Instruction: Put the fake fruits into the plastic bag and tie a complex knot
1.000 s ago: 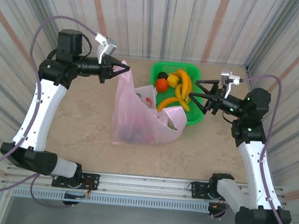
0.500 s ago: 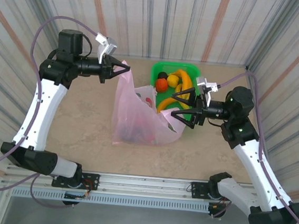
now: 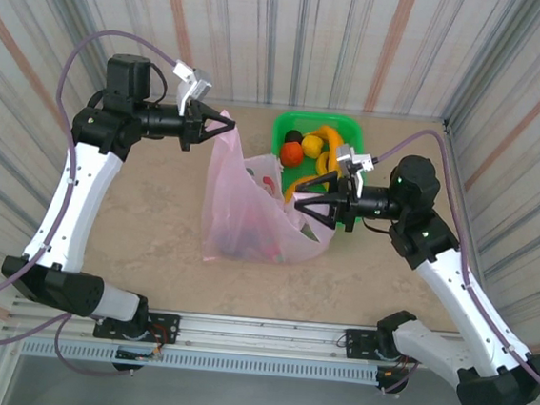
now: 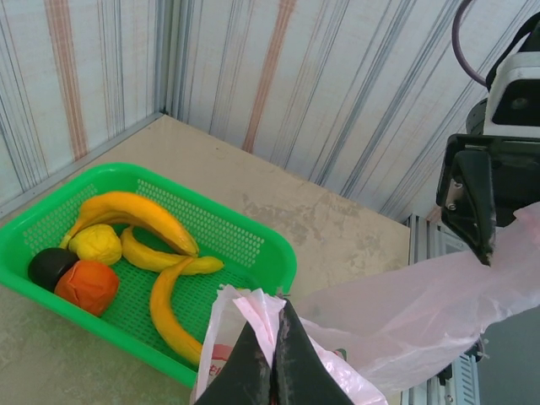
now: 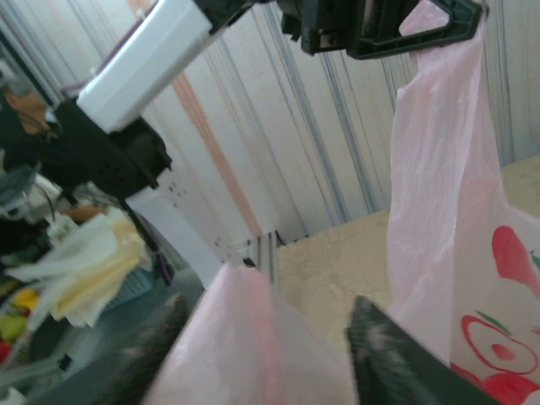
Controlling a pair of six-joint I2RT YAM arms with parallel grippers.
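The pink plastic bag (image 3: 250,215) stands on the table, and my left gripper (image 3: 222,126) is shut on its top handle, holding it up. In the left wrist view, my left gripper (image 4: 276,308) pinches the pink handle between closed fingers. My right gripper (image 3: 298,208) is at the bag's right edge; in the right wrist view its blurred fingers stand apart around a pink fold, so my right gripper (image 5: 270,329) is open. Fake fruits lie in the green basket (image 3: 355,132): yellow bananas (image 3: 327,155), an orange-red one (image 3: 292,153), a dark one (image 3: 295,136) and a yellow one (image 3: 312,146).
The basket (image 4: 278,253) sits at the back, just right of the bag. Striped walls close in the table on three sides. Bare table lies left of and in front of the bag. A metal rail runs along the near edge (image 3: 257,335).
My right arm has swung left from over the basket to the bag's right edge, and its jaws have narrowed around the plastic. The left arm has held still.
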